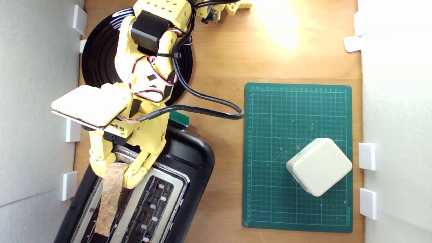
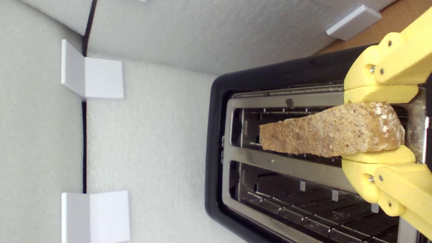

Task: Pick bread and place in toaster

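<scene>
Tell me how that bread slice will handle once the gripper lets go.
The bread juts out unsupported from the gripper without sagging, so probably stiff. Rough crust likely grips, not slips. Held edge-on over a toaster slot, it should drop in, though it might tip.

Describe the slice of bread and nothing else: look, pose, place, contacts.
The bread is one long wedge, seen crust-edge on: a rough, grainy brown crust with pale flecks, wide at the gripped end and tapering to a blunt tip. The yellow pincer clamps its wide end, one finger on each flat side. It lies lengthwise over the toaster, lined up with the slot nearer the exterior view's left. How deep it sits in that slot cannot be told; the other slot is empty.
</scene>
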Robot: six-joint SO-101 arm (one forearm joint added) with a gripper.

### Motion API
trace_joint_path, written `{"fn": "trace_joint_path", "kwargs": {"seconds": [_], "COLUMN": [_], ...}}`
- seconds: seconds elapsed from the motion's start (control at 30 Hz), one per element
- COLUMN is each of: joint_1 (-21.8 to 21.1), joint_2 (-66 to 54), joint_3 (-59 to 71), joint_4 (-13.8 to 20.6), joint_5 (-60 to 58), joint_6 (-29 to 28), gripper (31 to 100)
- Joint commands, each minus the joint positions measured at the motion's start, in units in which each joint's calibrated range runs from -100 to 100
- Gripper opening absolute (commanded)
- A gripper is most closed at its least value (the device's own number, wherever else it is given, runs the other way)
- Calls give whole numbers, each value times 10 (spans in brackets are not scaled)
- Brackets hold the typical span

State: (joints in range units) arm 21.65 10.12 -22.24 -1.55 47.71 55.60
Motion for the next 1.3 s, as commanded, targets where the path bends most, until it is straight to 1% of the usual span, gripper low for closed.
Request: {"fn": "trace_joint_path", "kwargs": {"seconds": [0.0,0.2,0.27,0.4,0.57,1.03,1.1,1.27], "joint_1": [-8,-8,-8,-8,-9,-10,-18,-21], "joint_2": [4,3,3,-2,-11,-48,-52,-70], "joint_3": [8,7,7,7,7,8,8,9], "joint_4": [-3,-3,-3,-3,-3,-3,-3,-3], "joint_5": [3,3,3,3,3,3,3,3], "joint_6": [3,3,3,3,4,3,2,1], "gripper": [619,621,644,711,757,763,763,764]}}
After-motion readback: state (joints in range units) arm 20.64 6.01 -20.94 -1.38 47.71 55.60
